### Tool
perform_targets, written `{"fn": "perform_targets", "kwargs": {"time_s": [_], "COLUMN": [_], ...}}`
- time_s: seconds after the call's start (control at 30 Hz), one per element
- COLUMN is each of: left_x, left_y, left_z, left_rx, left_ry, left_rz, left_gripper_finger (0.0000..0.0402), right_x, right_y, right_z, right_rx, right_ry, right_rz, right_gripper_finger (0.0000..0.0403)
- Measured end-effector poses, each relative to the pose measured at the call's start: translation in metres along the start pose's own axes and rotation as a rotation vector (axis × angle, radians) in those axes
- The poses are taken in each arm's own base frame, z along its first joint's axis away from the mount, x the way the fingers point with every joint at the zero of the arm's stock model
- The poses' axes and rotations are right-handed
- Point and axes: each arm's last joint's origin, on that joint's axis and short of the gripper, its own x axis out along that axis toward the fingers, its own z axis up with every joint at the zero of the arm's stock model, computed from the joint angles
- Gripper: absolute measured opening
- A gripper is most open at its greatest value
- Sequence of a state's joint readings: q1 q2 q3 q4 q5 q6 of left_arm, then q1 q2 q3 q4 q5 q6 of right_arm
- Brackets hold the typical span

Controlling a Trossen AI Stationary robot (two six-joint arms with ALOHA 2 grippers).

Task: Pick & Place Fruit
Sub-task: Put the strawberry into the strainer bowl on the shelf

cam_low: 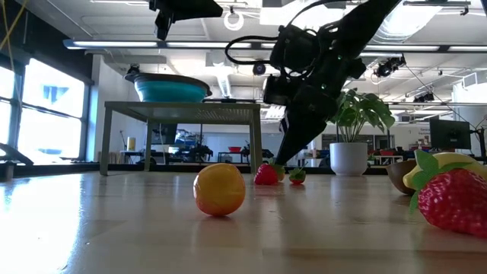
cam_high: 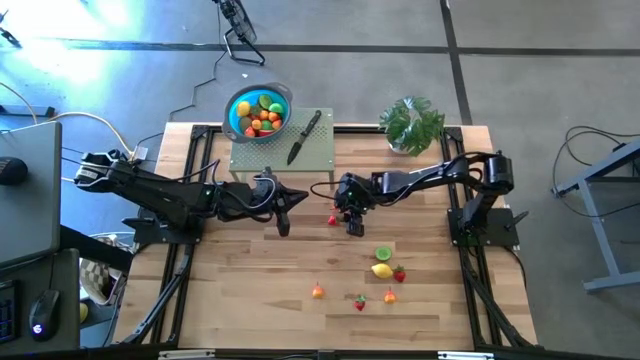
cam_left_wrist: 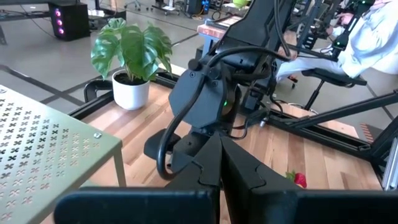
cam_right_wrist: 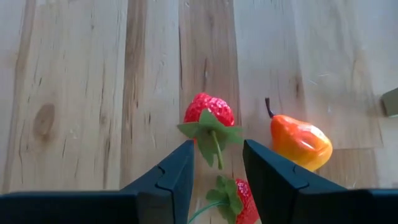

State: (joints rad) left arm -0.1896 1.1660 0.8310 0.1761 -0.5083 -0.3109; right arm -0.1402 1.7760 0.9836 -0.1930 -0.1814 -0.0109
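Red strawberry (cam_right_wrist: 209, 111) on wood table (cam_high: 250, 290) | right gripper (cam_right_wrist: 217, 167) partly spread above it — straddling to grasp | left gripper (cam_high: 283, 226) clenched, empty — waiting

Overhead, table-level, two wrist views.

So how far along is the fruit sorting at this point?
Partly done. The blue bowl on the green stand already holds several fruit pieces. In hand: nothing yet; the right gripper is open, straddling a strawberry on the table, with an orange pear beside it. The left gripper waits shut nearby. Left: that strawberry plus the lime, lemon and other small pieces on the wood.
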Motion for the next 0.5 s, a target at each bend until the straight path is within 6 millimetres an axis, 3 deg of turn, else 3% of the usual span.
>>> {"fn": "perform_targets", "kwargs": {"time_s": [0.5], "left_x": [0.0000], "left_y": [0.0000], "left_z": [-0.0001], "left_rx": [-0.008], "left_ry": [0.001], "left_rz": [0.000], "left_gripper_finger": [0.0000], "right_x": [0.0087], "right_y": [-0.0037], "right_z": [-0.0007], "right_rx": [-0.010], "right_ry": [-0.010], "right_rz": [-0.008], "right_gripper_finger": [0.0130]}}
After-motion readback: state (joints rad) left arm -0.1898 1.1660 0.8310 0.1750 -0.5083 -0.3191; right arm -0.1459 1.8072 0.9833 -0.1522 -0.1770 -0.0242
